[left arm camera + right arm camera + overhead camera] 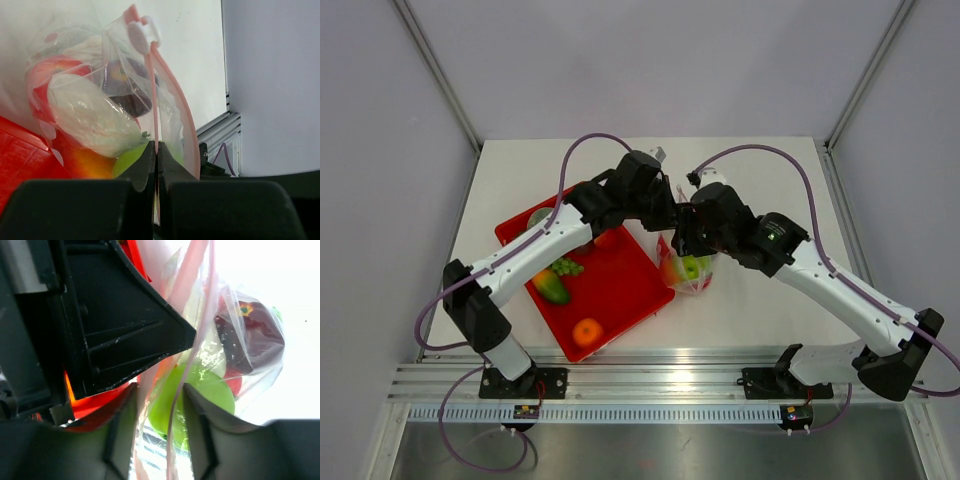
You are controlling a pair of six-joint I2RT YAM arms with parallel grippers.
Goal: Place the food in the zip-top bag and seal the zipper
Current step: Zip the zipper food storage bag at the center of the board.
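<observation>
White table [760, 180] filled the middle of the overhead view, closed in by pale grey walls [620, 60], with an aluminium rail [660, 385] along the near edge where both arms were bolted. A flat red tray [620, 290] lay at an angle on the left half of the table. On it sat an orange [586, 331] near the front corner, a green-and-orange fruit [551, 287], and a bunch of green grapes [566, 267] just beyond it.

Just right of the tray, touching its edge, the zip-top bag [688, 272] stood on the table under the two wrists, which met above it. Through the clear plastic showed a green apple [200, 390], a dark purple fruit [250, 335], a white piece [95, 117] and a red piece [45, 70], all packed close together.

The left gripper [156, 147] had its jaws pressed together on the zipper [154, 100], the pink strip running upright between the pads and up to a pale slider [140, 35] at the top corner of the bag. The right gripper [160, 390] had its jaws spread, one on each side of the bag's pink edge, with a gap on either side of the plastic; the left gripper's black finger sat just beside it.
</observation>
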